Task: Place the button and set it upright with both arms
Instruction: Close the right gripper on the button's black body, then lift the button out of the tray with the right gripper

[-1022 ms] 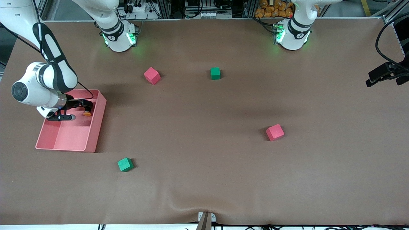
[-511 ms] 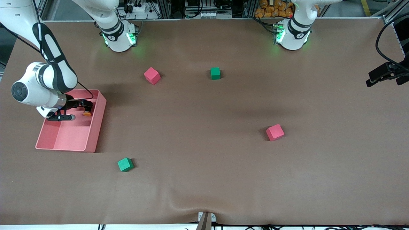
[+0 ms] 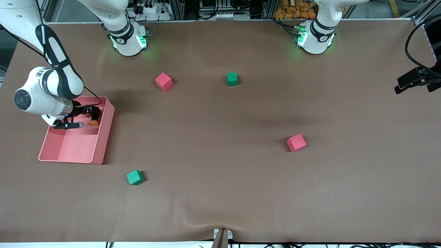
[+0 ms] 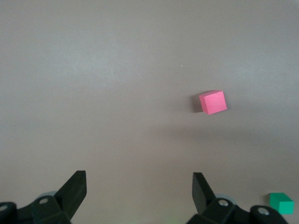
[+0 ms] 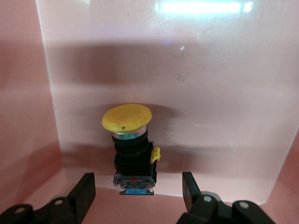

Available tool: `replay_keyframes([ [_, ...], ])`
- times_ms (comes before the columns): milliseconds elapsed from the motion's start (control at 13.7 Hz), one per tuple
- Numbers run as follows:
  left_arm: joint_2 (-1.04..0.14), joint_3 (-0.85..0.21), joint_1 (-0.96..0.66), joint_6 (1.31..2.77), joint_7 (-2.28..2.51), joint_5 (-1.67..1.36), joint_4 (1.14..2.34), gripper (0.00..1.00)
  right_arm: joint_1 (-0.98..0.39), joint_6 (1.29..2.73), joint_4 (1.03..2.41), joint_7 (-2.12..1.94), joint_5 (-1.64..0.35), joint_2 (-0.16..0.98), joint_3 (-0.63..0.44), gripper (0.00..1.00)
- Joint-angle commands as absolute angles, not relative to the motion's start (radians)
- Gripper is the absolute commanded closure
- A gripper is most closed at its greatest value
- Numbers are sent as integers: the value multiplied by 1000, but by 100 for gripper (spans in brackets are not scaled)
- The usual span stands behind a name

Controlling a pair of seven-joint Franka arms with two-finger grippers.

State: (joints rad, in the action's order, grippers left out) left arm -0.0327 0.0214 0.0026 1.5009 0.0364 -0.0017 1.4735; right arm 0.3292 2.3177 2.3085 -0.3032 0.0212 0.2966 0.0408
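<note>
Two grippers: right gripper (image 5: 138,191) low in pink bin (image 3: 103,144), fingers apart, straddling button (image 5: 132,149), not gripping; button's long axis lengthwise between fingers. Left gripper (image 4: 139,192) wide open, empty, waits at table edge.

brown table (image 3: 220,193) carries a pink bin (image 3: 103,144), two red cubes (image 3: 163,81) and two green cubes (image 3: 232,79).

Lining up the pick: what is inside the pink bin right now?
The pink bin holds the button, lying on its floor between the right pincer's spread fingers, not gripped. The arm hides part of the floor. The left pincer waits open.
</note>
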Motion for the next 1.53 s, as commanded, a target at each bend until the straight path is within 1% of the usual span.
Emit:
replay_keyframes([
  [0, -37, 21, 5, 1493, 12, -20, 1463, 0, 341, 2312, 2318, -321, 23, 291, 46, 23],
  [292, -37, 21, 5, 1493, 11, -20, 1465, 0, 341, 2315, 2318, -319, 23, 294, 46, 24],
  [584, -38, 21, 6, 1490, 11, -20, 1468, 0, 347, 2359, 2307, -319, 23, 336, 44, 25],
  [949, -38, 21, 8, 1488, 11, -20, 1470, 0, 348, 2376, 2296, -318, 23, 348, 44, 25],
  [1022, -38, 21, 8, 1488, 11, -20, 1470, 0, 348, 2376, 2295, -318, 23, 348, 44, 29],
  [1241, -38, 21, 5, 1488, 11, -20, 1470, 0, 350, 2375, 2289, -316, 23, 351, 44, 48],
  [1460, -38, 21, 6, 1488, 11, -20, 1468, 0, 351, 2375, 2281, -313, 21, 351, 44, 61],
])
